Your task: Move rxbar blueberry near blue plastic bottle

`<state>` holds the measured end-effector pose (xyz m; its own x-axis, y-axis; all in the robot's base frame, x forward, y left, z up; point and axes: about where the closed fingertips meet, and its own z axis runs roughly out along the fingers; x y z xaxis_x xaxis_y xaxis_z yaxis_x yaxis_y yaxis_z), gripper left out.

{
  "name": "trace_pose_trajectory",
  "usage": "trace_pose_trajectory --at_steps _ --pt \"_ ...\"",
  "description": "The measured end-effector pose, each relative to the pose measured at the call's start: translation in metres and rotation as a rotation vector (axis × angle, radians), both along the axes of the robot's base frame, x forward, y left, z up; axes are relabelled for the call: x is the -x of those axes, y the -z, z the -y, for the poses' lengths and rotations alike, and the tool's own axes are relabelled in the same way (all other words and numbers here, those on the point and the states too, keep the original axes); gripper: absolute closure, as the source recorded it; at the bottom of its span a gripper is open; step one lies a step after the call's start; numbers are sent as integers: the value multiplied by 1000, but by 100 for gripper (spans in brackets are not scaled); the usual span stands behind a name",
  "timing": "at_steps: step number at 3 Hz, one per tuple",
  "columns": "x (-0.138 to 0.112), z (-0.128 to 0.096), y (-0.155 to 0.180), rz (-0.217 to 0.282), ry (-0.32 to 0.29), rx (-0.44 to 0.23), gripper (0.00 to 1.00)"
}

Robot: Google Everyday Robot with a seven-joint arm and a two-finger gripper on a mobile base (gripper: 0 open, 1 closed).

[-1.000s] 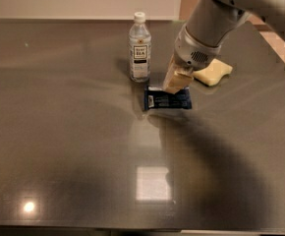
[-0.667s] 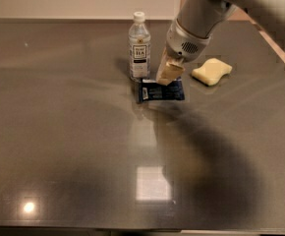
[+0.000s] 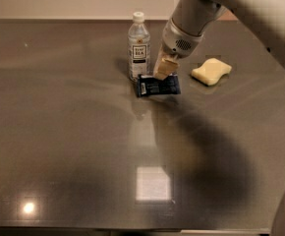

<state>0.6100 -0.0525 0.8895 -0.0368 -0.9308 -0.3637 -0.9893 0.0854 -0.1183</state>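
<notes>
Sitting on the far edge of the rxbar blueberry [image 3: 157, 85], claw [image 3: 163, 69] tip down | can't tell if it's open or gripping | bar just below claw, blue plastic bottle [image 3: 138, 45] just left | risk: shoving leftward tips the bottle, looks light

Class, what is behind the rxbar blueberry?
The blue plastic bottle stands just behind the left end of the rxbar blueberry. The gripper hangs over its back edge, hiding the table there.

Near the far edge of the surface [image 3: 59, 146] stands the blue plastic bottle [image 3: 138, 45]. The rxbar blueberry [image 3: 158, 85] lies just beside it, front-right. The tool [image 3: 163, 69] is at the bar's rear edge, and a sponge [image 3: 211, 71] lies farther right.
</notes>
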Motion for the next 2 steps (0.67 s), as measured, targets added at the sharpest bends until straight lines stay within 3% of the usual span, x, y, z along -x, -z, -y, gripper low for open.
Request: trace_pose_trajectory --at_steps 2 --pt "-7 -1 7 5 -9 2 12"
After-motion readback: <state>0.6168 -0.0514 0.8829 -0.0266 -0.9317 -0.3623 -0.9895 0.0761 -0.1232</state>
